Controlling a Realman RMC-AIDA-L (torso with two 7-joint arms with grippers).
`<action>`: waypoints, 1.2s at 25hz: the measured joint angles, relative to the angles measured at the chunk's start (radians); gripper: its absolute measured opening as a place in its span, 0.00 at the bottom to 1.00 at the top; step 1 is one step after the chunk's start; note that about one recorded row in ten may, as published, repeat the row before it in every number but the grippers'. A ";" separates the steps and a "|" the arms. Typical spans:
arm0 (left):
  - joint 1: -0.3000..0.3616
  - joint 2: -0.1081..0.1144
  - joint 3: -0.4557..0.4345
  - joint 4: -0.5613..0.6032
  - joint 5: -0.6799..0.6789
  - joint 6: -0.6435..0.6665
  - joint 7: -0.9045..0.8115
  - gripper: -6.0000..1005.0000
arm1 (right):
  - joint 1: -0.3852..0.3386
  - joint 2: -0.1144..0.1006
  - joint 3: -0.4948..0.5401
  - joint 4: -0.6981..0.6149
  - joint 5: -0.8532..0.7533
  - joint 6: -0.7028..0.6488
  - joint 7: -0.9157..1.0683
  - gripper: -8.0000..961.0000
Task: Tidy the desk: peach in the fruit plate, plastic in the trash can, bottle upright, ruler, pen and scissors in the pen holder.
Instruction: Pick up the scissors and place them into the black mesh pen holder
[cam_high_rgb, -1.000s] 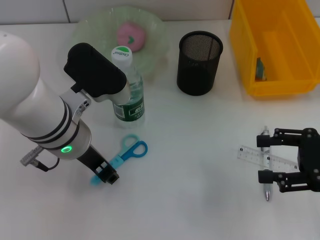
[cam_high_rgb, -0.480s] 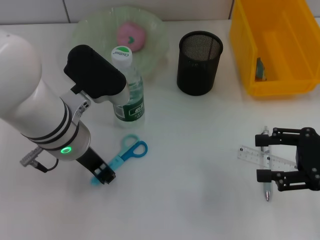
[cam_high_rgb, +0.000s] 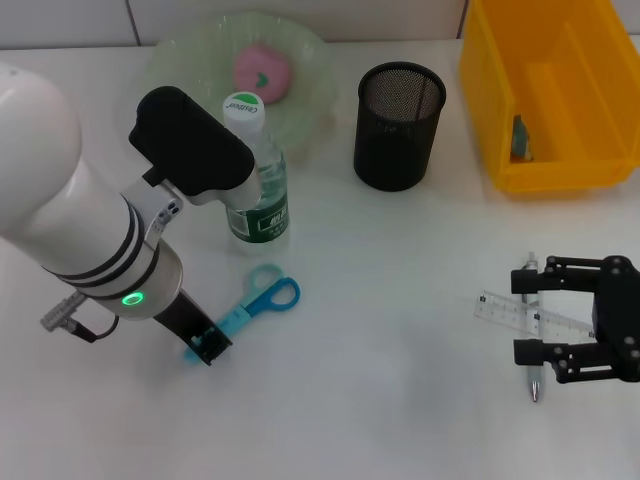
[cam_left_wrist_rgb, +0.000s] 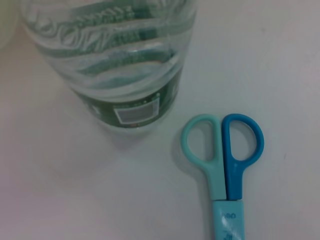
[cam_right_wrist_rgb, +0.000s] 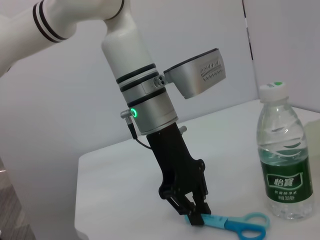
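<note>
Blue scissors (cam_high_rgb: 262, 300) lie on the white desk in front of the upright water bottle (cam_high_rgb: 257, 190). My left gripper (cam_high_rgb: 205, 347) is down at their sheathed blade end, fingers pinched on it; the right wrist view shows this grip (cam_right_wrist_rgb: 195, 216) on the scissors (cam_right_wrist_rgb: 240, 223). The left wrist view shows the handles (cam_left_wrist_rgb: 225, 165) beside the bottle (cam_left_wrist_rgb: 110, 60). My right gripper (cam_high_rgb: 527, 314) is open, well above the clear ruler (cam_high_rgb: 505, 310) and the pen (cam_high_rgb: 533, 385). The pink peach (cam_high_rgb: 263, 70) sits in the green plate (cam_high_rgb: 180, 60). The black mesh pen holder (cam_high_rgb: 398, 125) stands at the back.
A yellow bin (cam_high_rgb: 560, 90) stands at the back right with a small scrap (cam_high_rgb: 518, 137) inside. The bottle (cam_right_wrist_rgb: 281, 170) stands close to the scissors' handles. Open desk surface lies between the two grippers.
My left gripper has stayed in place at the scissors' tip, and the scissors' handles have swung a little up and right. The right gripper has not moved.
</note>
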 joint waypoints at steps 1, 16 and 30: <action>0.001 0.000 0.000 0.008 0.001 -0.001 0.002 0.21 | -0.001 0.000 0.000 0.000 0.000 0.000 0.000 0.81; 0.014 0.002 -0.013 0.118 -0.213 -0.011 0.129 0.21 | -0.006 -0.003 0.054 0.000 0.000 0.000 -0.009 0.81; -0.046 0.001 -0.144 -0.049 -0.653 -0.403 0.541 0.22 | -0.044 -0.014 0.366 0.049 0.002 0.011 -0.032 0.81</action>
